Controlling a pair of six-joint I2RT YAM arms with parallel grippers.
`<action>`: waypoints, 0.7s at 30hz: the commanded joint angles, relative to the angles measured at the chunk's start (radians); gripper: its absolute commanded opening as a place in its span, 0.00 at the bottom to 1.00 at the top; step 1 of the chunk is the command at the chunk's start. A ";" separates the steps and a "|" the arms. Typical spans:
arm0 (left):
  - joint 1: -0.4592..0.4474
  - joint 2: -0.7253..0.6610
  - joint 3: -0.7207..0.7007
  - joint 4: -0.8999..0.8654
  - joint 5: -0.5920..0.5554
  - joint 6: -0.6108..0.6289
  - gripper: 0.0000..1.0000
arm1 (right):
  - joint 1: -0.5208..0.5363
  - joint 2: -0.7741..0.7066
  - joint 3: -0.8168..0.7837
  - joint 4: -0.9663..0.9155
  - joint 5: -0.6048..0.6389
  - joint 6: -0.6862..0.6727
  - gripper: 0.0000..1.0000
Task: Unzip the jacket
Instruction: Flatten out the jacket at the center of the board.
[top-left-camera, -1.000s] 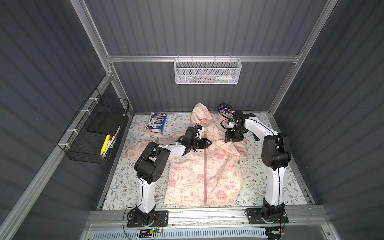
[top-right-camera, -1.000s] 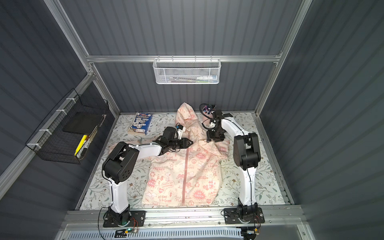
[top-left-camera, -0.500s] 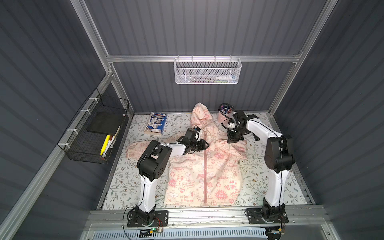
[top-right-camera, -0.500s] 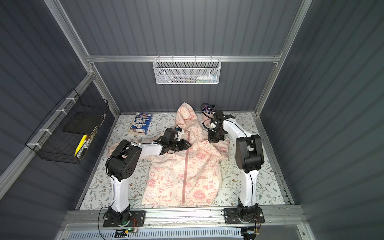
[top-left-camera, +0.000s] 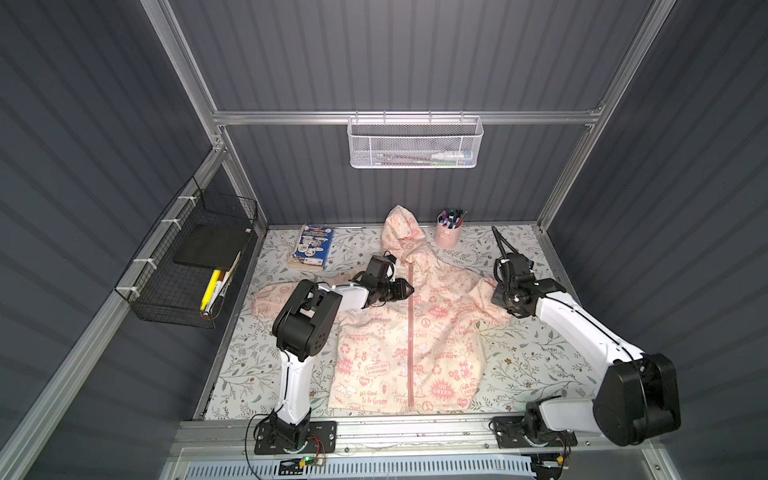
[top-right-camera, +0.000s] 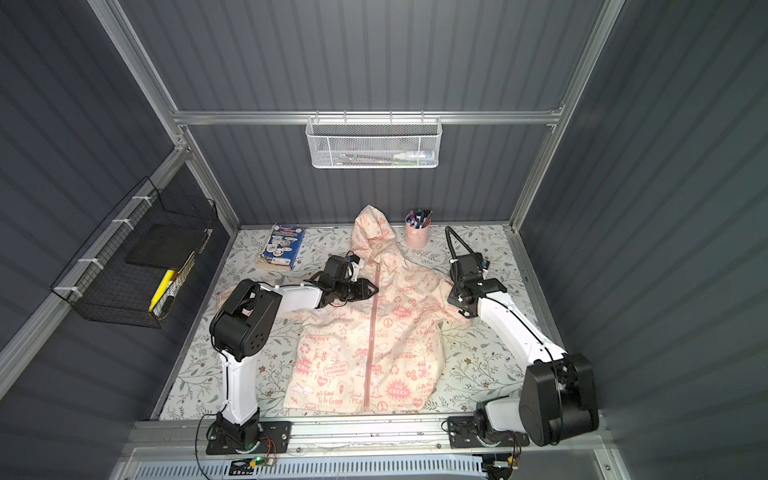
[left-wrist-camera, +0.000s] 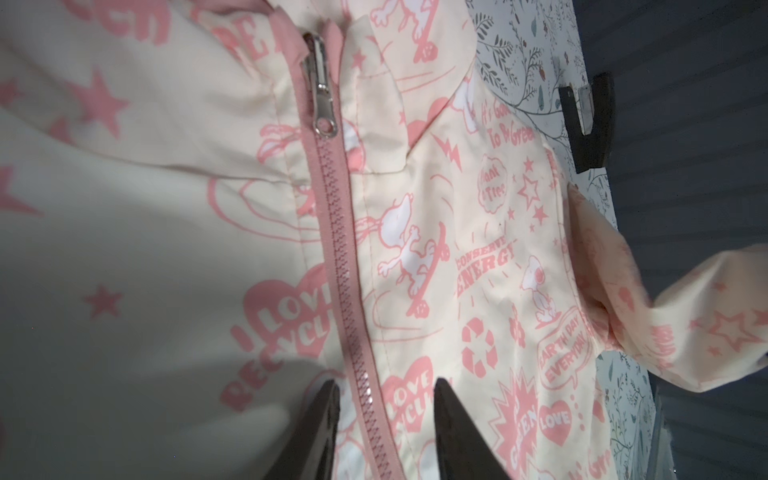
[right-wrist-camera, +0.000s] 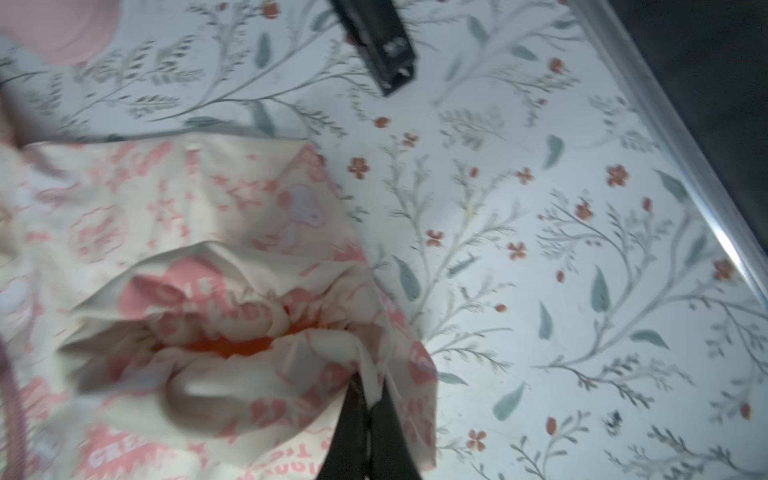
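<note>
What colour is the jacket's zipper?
Pink zipper, silver pull; clearest in the left wrist view.

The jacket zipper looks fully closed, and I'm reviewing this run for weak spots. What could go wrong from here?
1. The left end effector stands open astride the zipper teeth, apart from the pull tab; closing here would likely pinch tape, not the tab.
2. The right end effector is shut on the sleeve cuff, far from the collar, so the jacket may slide or bunch when the tab is pulled.
</note>
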 joint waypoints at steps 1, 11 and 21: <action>0.012 0.023 0.031 -0.038 -0.002 0.036 0.40 | -0.032 -0.036 -0.046 -0.021 0.191 0.203 0.00; 0.043 0.012 0.030 -0.067 -0.016 0.051 0.40 | -0.231 0.028 -0.030 -0.042 0.204 0.217 0.00; 0.074 -0.075 0.014 -0.048 0.026 0.054 0.42 | -0.342 0.097 -0.015 -0.133 0.192 0.301 0.59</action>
